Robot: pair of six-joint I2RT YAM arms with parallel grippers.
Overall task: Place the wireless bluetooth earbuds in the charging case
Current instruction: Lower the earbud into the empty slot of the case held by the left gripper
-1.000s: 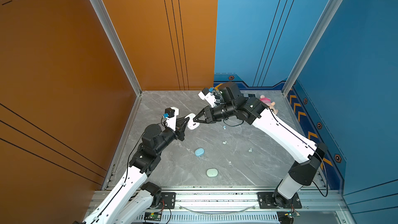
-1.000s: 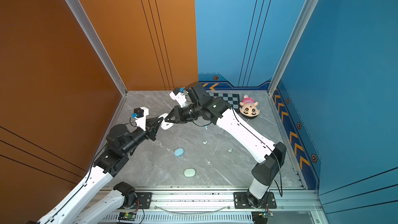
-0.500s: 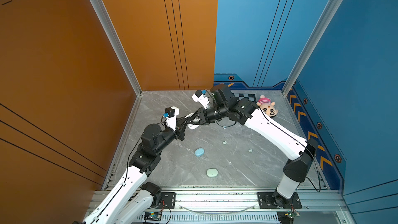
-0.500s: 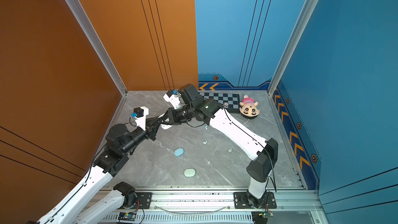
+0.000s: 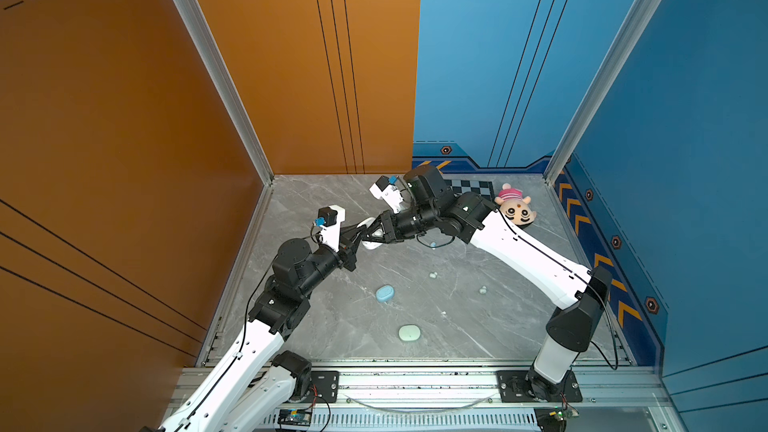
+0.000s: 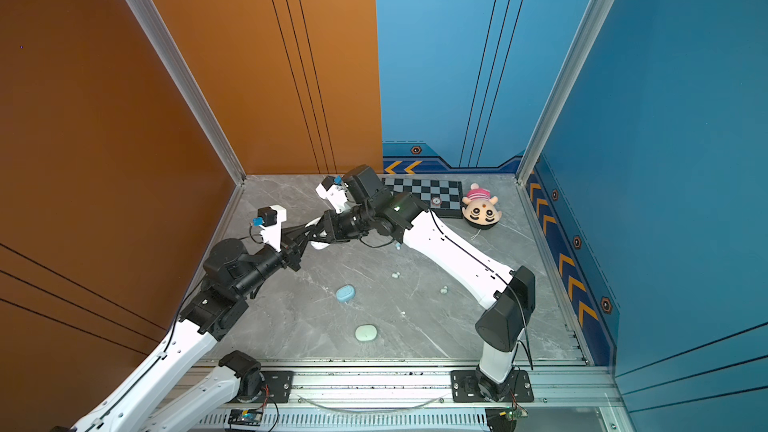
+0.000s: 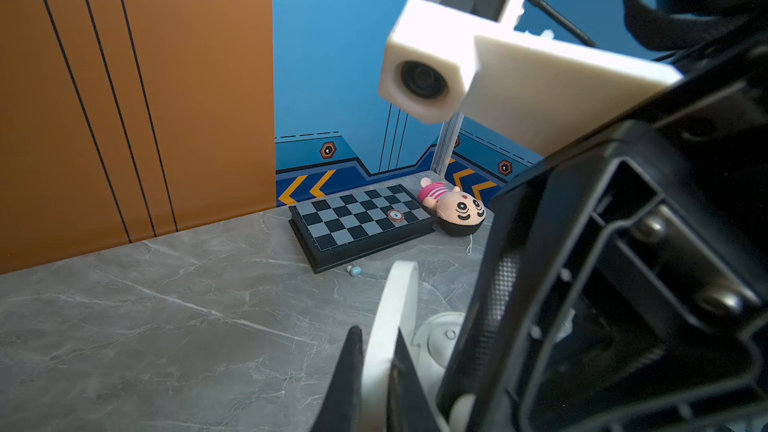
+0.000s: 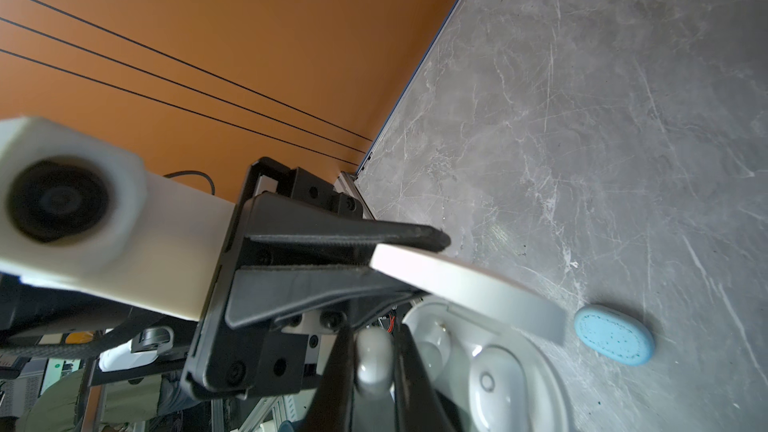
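At left, no change over the last second: black left gripper (image 5: 358, 233) clamped flat on the thin raised lid (image 8: 465, 280) of the glossy white pebble-shaped plastic charging case (image 8: 511, 388); base held well clear of the grey veined stone-look tabletop (image 5: 415, 305). Just right of that, the change: black right gripper (image 8: 374, 338) edged slightly leftward and lower at the rim of the case's open tray, jaws pinching a small smooth rounded white earbud (image 8: 375, 363). Judged as insertion imminent, only a short shift and lowering left. Inside the tray, one seated white bud (image 8: 488, 380) already in place, the moulded hollow beside it apparently free. Further right, untouched on the tabletop: closed matte pale blue oval case (image 5: 385, 293), closed pale mint oval case (image 5: 409, 332), a loose pale earbud (image 5: 433, 275), another pale earbud (image 5: 482, 290) farther right. Tiny, slick, curved shells throughout: likely to twist between the pads, so squareness over the hollow worth checking before release.
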